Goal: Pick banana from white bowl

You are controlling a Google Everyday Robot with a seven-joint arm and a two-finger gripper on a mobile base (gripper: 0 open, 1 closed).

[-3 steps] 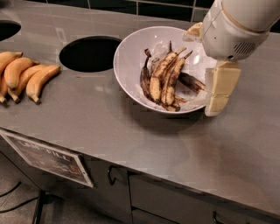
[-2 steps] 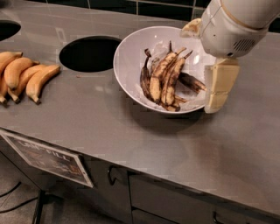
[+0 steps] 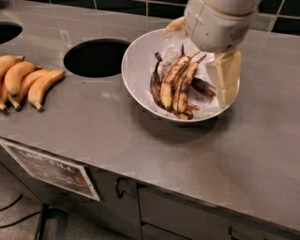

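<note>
A robot's end effector hangs over the right side of a white bowl in the upper centre of the frame. Its cream-coloured part reaches down just inside the bowl's right rim, and its bulky white wrist covers the far edge. Whether it is open or closed cannot be told from this angle, and it holds nothing that can be seen.

Inside the bowl lies a bunch of blackened bananas, heavily spotted and dark at the stems. They lie just left of the end effector, and contact between the two cannot be made out.

The bowl sits on a grey metal tabletop. Just to its left is a round hole, and a second hole shows in the upper left corner. Four yellow bananas lie side by side at the left edge, well apart from the bowl.

Below the tabletop edge, a placard is fixed at lower left beside cabinet fronts. Dark tiles run along the top of the frame.
</note>
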